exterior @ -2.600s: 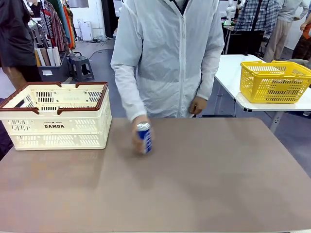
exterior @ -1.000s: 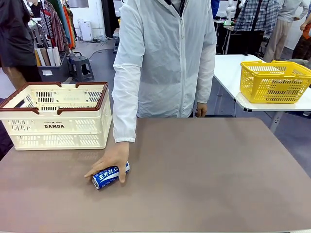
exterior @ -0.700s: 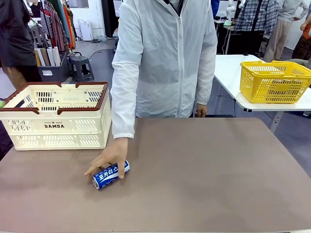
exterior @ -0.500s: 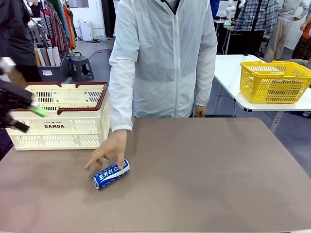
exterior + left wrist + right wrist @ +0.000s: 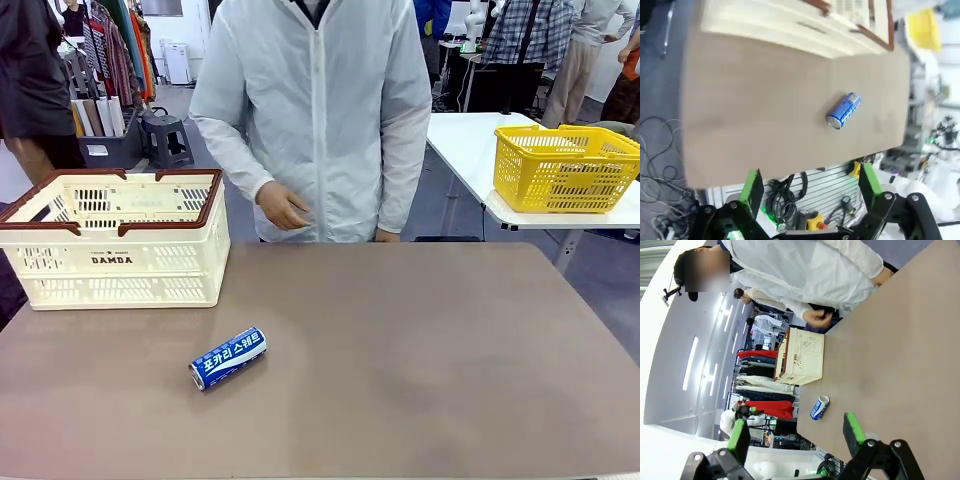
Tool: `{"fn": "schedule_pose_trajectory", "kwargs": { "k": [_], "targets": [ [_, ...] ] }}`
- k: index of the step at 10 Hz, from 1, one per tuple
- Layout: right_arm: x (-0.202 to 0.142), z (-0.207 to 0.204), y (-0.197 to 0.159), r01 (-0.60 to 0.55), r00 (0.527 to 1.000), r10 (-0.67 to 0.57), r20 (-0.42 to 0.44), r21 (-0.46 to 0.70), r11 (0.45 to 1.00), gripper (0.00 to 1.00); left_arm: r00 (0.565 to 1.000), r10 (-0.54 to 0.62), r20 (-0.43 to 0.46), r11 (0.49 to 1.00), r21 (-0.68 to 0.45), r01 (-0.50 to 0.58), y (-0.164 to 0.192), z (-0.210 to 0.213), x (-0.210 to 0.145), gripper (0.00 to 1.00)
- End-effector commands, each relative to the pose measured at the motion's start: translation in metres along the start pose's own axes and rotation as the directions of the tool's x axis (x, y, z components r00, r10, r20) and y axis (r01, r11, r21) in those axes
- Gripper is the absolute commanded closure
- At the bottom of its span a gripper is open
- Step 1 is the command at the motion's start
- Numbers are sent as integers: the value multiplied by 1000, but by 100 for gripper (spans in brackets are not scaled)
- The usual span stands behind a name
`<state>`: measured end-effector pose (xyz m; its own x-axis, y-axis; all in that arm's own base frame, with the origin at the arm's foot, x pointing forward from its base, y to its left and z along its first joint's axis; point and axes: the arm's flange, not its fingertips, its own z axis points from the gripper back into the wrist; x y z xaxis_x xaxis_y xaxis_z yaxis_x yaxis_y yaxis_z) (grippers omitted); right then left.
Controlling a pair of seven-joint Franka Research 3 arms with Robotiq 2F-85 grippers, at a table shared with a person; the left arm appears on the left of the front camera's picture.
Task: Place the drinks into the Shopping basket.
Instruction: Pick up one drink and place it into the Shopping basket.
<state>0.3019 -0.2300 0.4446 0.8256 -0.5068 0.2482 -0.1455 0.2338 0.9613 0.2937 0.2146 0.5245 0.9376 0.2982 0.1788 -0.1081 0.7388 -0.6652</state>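
One drink, a blue can (image 5: 228, 358) with white lettering, lies on its side on the brown table, a little in front of the Shopping basket (image 5: 150, 280), which stands at the left. In the left wrist view my left gripper (image 5: 810, 186) hangs open and high above the table's near edge, with the can (image 5: 843, 110) and the basket (image 5: 780, 27) far beyond its green pads. My right gripper (image 5: 795, 434) is open too, well away from the can (image 5: 819, 407) and the cream basket (image 5: 805, 360). Nothing is between either pair of fingers.
A person in a white jacket stands at the far side, one hand (image 5: 283, 205) held against the body. A bright yellow mesh basket (image 5: 565, 168) sits on a separate white table at the right. Bare brown tabletop stretches to the right of the can.
The person's hand let go of the blue can and drew back to the body. The can stays lying where it was put. My left gripper, briefly seen beside the basket, has left the front view.
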Motion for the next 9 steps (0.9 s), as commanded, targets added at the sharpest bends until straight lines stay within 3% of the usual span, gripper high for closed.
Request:
{"fn": "schedule_pose_trajectory", "kwargs": {
  "k": [1,3,5,6,7,9],
  "targets": [
    [2,1,3,-12,1000,12,-1,9,1000,0,997,60,48,992,-118,-54,48,37,-19,0],
    [2,1,3,-12,1000,12,-1,9,1000,0,996,62,64,984,-170,-50,49,26,-30,0],
    [2,1,3,-12,1000,12,-1,9,1000,0,998,-53,31,995,-79,55,-30,-11,-24,0],
    [2,1,3,-12,1000,12,-1,9,1000,0,989,-141,-35,990,4,141,-84,-44,-25,0],
    [2,1,3,-12,1000,12,-1,9,1000,0,969,-223,-105,965,115,235,-144,-89,-30,0],
    [2,1,3,-12,1000,12,-1,9,1000,0,911,-363,-196,875,266,406,-217,-157,-39,0]
  ]
}}
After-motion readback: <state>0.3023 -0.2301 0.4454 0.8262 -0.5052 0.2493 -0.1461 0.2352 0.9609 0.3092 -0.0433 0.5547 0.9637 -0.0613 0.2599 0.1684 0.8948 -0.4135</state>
